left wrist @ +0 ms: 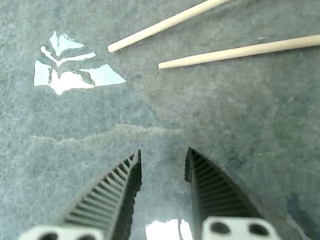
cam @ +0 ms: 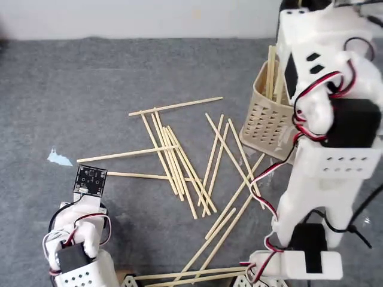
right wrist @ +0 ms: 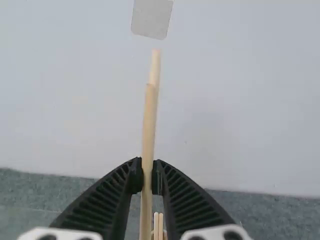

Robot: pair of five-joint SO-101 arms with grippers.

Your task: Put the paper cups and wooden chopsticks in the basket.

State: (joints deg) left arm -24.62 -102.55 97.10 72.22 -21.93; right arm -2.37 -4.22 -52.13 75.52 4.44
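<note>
My right gripper (right wrist: 146, 172) is pinching two wooden chopsticks (right wrist: 149, 115) upright, over the basket (cam: 269, 122) that is sitting toward two o'clock on the counter (cam: 72, 89) with a few sticks standing in it. My left gripper (left wrist: 162, 162) is hanging with jaws parted over the counter around eight o'clock, while the loose chopsticks (cam: 176, 164) are lying scattered from the middle toward five o'clock.

Pale tan chopsticks (cam: 172, 160); basket (cam: 269, 128), 2 o'clock, beige w/ slot grid; table (cam: 72, 89) grey felt; scrap (cam: 58, 158) at 9 o'clock lt blue; arms (cam: 311, 179) white.
</note>
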